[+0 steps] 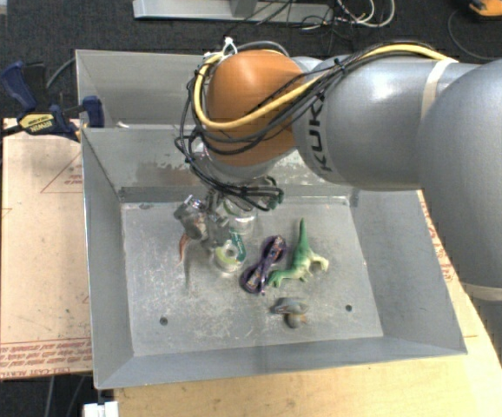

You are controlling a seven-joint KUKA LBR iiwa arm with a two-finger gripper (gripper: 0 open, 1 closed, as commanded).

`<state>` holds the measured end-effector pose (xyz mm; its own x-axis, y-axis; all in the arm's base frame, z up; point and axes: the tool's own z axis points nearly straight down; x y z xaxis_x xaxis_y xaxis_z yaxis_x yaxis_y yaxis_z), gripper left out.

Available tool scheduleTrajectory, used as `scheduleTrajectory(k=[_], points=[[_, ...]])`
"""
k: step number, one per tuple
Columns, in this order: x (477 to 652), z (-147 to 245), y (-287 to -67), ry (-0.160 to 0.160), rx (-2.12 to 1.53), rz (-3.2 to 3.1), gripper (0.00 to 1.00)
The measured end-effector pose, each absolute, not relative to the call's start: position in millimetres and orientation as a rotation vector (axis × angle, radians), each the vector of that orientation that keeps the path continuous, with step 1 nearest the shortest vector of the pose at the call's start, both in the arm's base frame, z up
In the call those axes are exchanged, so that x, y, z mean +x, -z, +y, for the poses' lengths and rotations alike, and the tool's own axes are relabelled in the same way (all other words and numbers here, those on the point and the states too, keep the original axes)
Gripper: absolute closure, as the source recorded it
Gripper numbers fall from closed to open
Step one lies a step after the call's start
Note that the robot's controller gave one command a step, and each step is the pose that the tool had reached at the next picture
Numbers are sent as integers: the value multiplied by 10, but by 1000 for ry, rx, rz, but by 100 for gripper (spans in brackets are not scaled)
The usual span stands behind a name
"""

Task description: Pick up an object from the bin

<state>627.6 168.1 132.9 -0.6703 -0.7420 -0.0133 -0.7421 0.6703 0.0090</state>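
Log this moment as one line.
gripper: low in bin, left of centre | at its tip: pale ring-like thing | nearby: purple loop, green toy dinosaur | grasp: unclear

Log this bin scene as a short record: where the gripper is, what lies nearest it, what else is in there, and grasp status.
container: grey metal bin
gripper position: gripper low over the floor, left of centre
nearest things: pale round thing just in front of it; thin orange-brown piece to the view's left
other things: purple looped thing, green toy dinosaur beside it, small grey-brown lump nearer the front
grasp status: cannot tell whether anything is held
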Motion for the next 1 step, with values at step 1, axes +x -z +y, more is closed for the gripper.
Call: scheduleTrajectory(k=[1], points=[[6289,1688,-1553,-20,-1269,2858,100]])
